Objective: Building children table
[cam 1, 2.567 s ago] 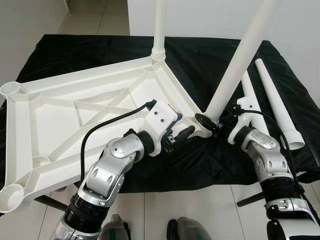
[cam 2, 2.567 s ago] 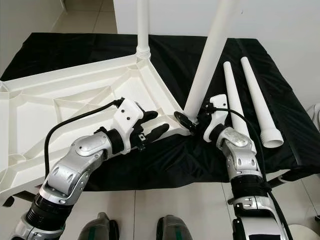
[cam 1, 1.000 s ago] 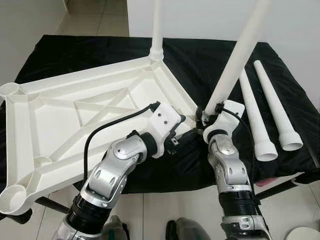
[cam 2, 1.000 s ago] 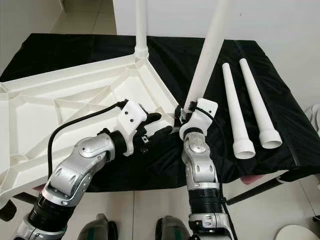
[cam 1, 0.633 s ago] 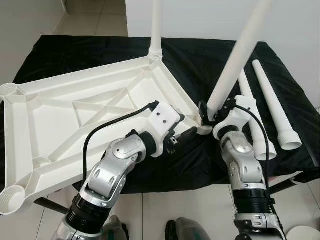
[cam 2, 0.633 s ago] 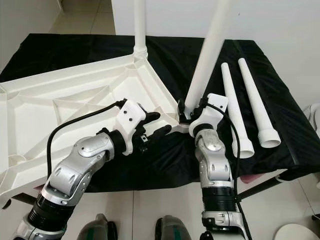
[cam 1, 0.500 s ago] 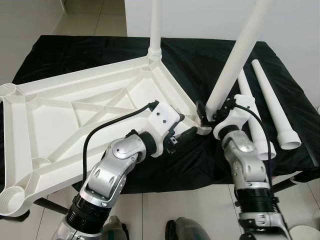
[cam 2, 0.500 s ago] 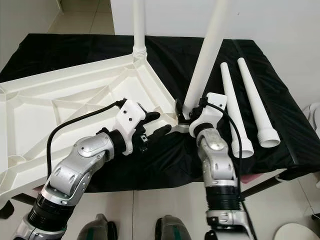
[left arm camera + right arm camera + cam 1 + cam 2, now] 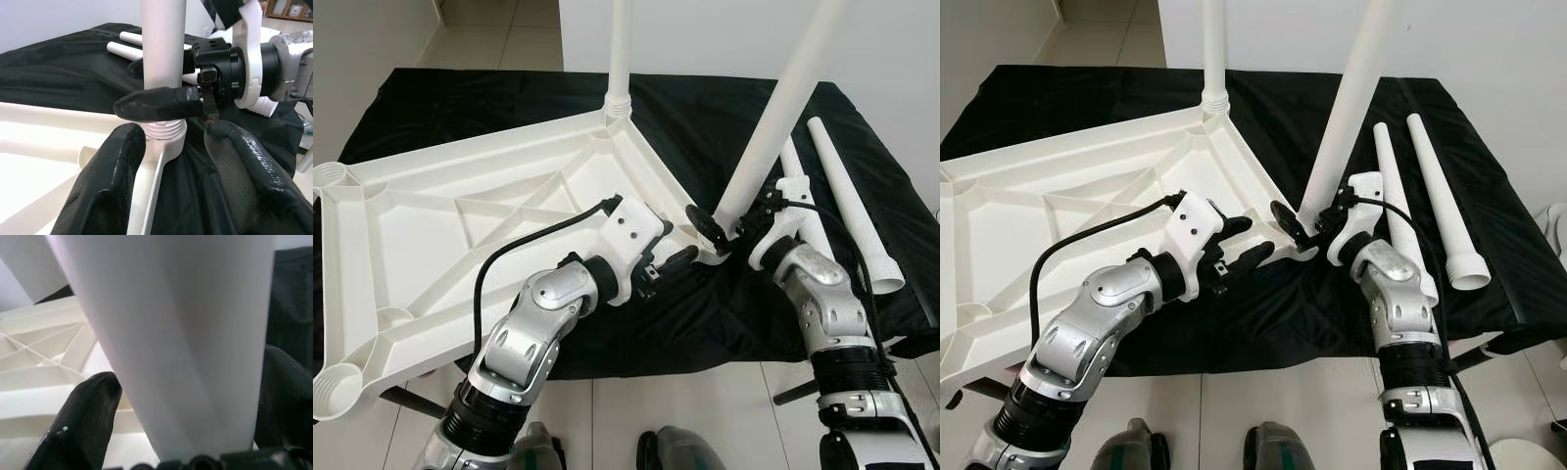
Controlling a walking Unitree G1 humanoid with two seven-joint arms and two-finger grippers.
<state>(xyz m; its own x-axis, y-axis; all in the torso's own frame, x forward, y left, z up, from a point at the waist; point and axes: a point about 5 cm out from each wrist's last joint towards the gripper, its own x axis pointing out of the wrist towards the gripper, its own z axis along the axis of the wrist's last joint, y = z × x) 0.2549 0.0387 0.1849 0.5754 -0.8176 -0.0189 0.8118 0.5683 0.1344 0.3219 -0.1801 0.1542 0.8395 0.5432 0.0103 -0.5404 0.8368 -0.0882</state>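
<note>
Since a moment ago the right gripper (image 9: 732, 223) has swung outward, fingers open around the table leg (image 9: 773, 117), which rises toward 1 o'clock from the tabletop (image 9: 460, 225) corner; left gripper (image 9: 674, 262) spread, bracing at 8 o'clock

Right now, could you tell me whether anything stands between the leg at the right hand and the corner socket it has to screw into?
Nothing visible does. The right hand's open fingers stand around the leg just above its threaded end, which already sits in the corner socket of the tabletop.
</note>
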